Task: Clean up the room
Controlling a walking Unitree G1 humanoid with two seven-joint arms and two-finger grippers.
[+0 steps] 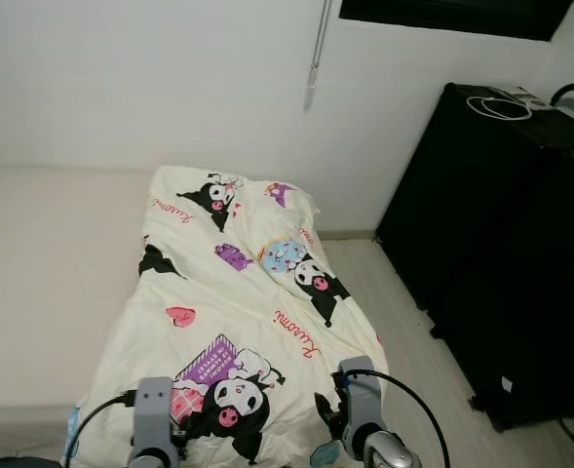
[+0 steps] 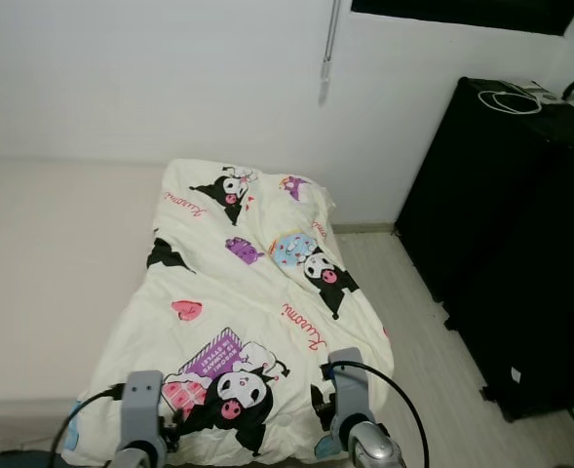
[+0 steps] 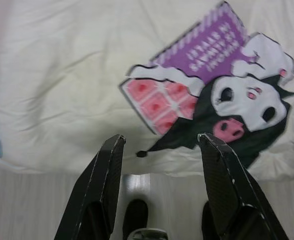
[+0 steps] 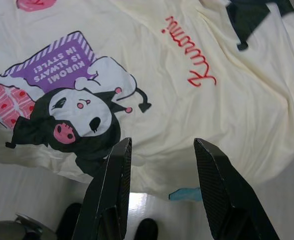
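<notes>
A cream blanket (image 1: 248, 312) printed with cartoon characters lies spread over the bed (image 1: 43, 292), filling the centre and lower middle of the head views; its near edge hangs toward the pale floor (image 1: 403, 322) and is partly cut off behind the arms. The left gripper (image 3: 159, 145) and the right gripper (image 4: 161, 145) hover just above that near edge — both with fingers spread apart, grasping nothing. White wall (image 1: 150, 88) fills the upper frame. At right stands a black cabinet (image 1: 501, 244) with a white cable (image 1: 496, 105) on top — other items there are too small to identify.
</notes>
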